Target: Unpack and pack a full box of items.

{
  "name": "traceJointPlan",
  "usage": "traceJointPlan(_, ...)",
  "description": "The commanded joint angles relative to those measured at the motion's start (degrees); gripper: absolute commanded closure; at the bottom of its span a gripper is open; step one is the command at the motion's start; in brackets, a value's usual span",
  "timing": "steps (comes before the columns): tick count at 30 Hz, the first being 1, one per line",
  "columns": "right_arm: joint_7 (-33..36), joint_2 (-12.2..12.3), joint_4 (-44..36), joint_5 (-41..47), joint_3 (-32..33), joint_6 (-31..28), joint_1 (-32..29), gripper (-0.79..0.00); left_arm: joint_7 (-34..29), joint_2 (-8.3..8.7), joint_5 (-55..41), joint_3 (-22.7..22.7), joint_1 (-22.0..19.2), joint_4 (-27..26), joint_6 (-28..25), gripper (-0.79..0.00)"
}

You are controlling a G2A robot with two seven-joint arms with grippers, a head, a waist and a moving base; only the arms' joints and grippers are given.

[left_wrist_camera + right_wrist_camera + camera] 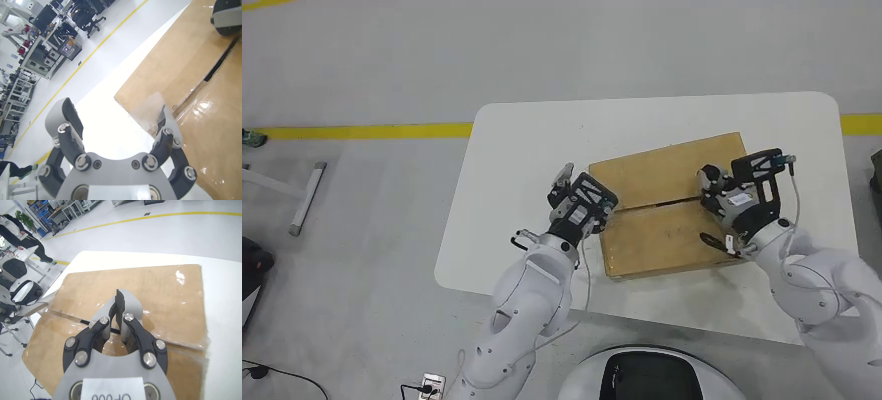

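Left fingers (72, 117) spread astride box (662, 170) edge, right fingers (121, 302) pressed together over seam (657, 204)

Robotics lab, yellow floor line (362, 130), equipment racks (14, 92)

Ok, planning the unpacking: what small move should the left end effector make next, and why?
Probably ease the open left end effector to the seam and hook a flap edge: the cardboard box is closed, the seam gapes narrowly, and one finger sits at the box's end beside it.
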Motion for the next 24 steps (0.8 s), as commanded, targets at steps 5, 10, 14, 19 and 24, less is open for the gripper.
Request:
traceJointPlan(5, -0.58, 0.28, -2.55, 4.84, 8.98, 0.20, -4.20, 0.000, -1.36, -1.16, 0.40, 2.87, -3.67, 1.10, 0.08, -0.785)
traceJointPlan(10, -0.99, 0.38, -2.63, 8.79, 15.68, -0.30, -7.38, 0.000, -2.25, -2.31, 0.17, 5.61, -6.56, 2.71, 0.36, -0.785)
traceJointPlan(14, -1.17, 0.37, -1.62, 11.45, 19.41, -1.06, -9.42, 0.000, -2.76, -3.33, 0.09, 7.90, -8.65, 4.57, 0.95, -0.785)
traceJointPlan(19, -1.10, 0.37, -0.74, 13.46, 22.21, -2.83, -11.29, 0.000, -3.78, -4.66, 0.78, 10.73, -11.06, 6.78, 1.69, -0.785)
traceJointPlan(24, -0.99, 0.39, 0.32, 14.52, 24.59, -4.39, -12.64, 0.000, -4.41, -6.14, 0.67, 13.13, -13.15, 9.14, 3.24, -0.785)
